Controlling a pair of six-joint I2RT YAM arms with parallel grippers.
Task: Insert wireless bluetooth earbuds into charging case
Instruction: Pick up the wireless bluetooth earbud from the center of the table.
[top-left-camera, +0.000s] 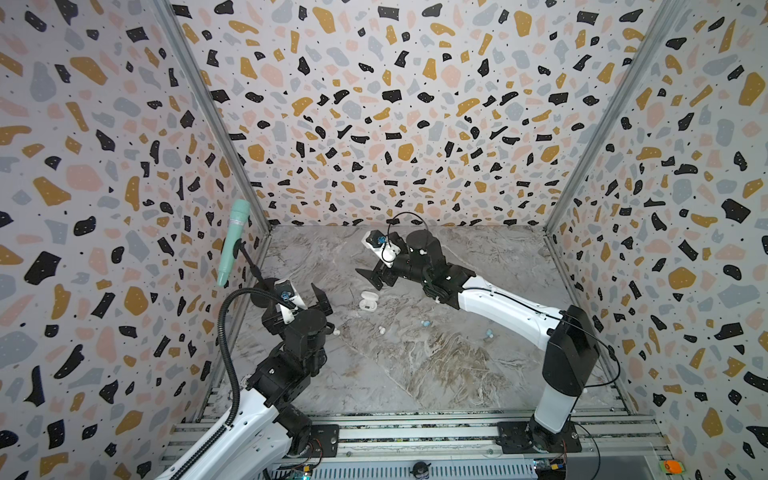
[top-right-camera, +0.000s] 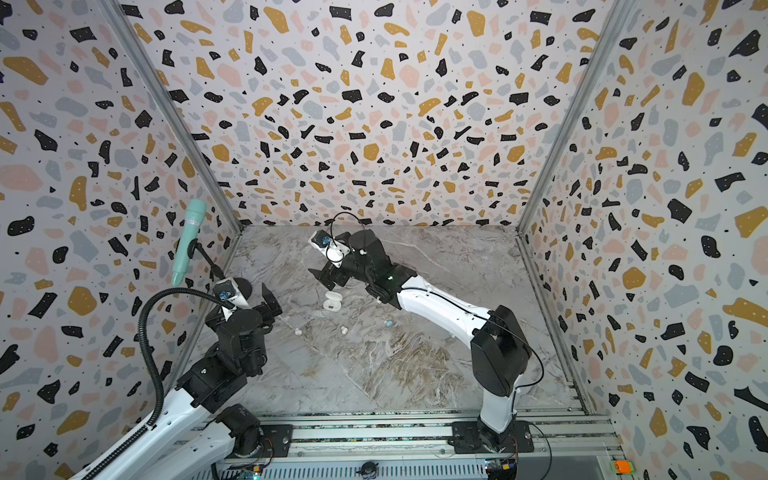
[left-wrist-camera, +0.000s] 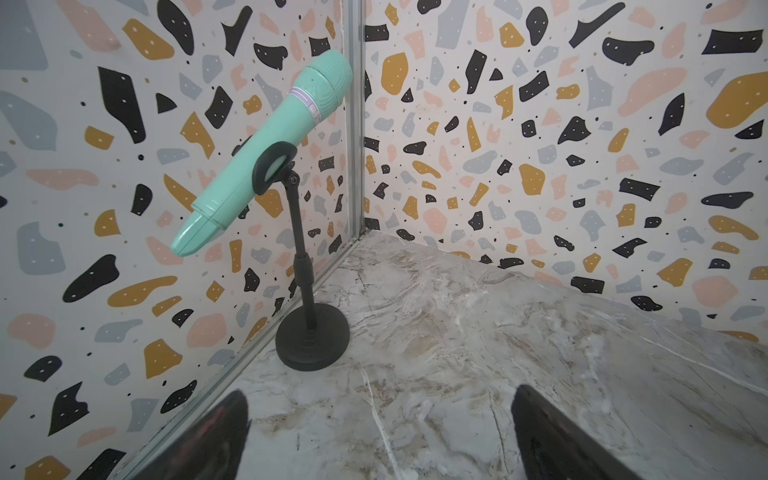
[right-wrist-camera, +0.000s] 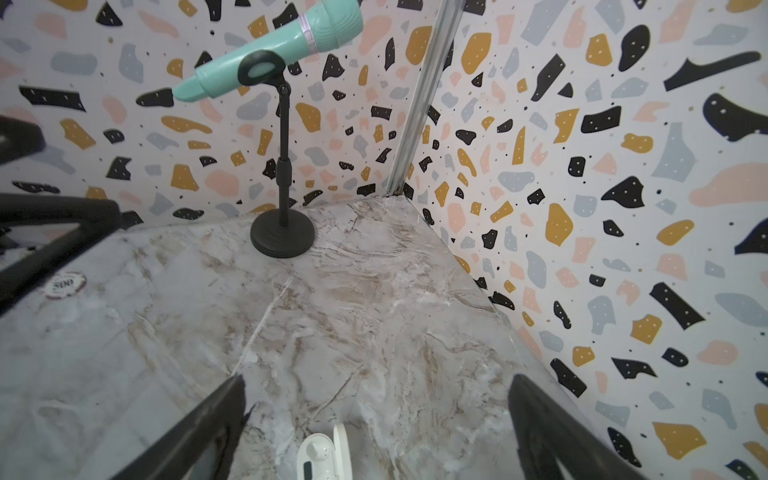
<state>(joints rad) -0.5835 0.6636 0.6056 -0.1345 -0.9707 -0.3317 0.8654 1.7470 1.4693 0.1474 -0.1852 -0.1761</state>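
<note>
Four earbuds (top-left-camera: 381, 329) loose on table (top-left-camera: 415, 374), none in charging case (top-left-camera: 368, 300) (lid open); all lie base-ward of it. My right claw (top-left-camera: 371, 277) gapes wide, empty, high over table. Left claw (left-wrist-camera: 380, 397) equally wide, empty; white bud (top-left-camera: 336, 331) beside left arm, nearer.

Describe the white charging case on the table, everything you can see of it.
The white charging case is a small rounded shell of glossy plastic, lying on the marble table with its hinged lid open. The right wrist view shows a moulded socket and a small dark window in its base. Only the table touches it; the open right gripper hangs high above the table, apart from it.
</note>
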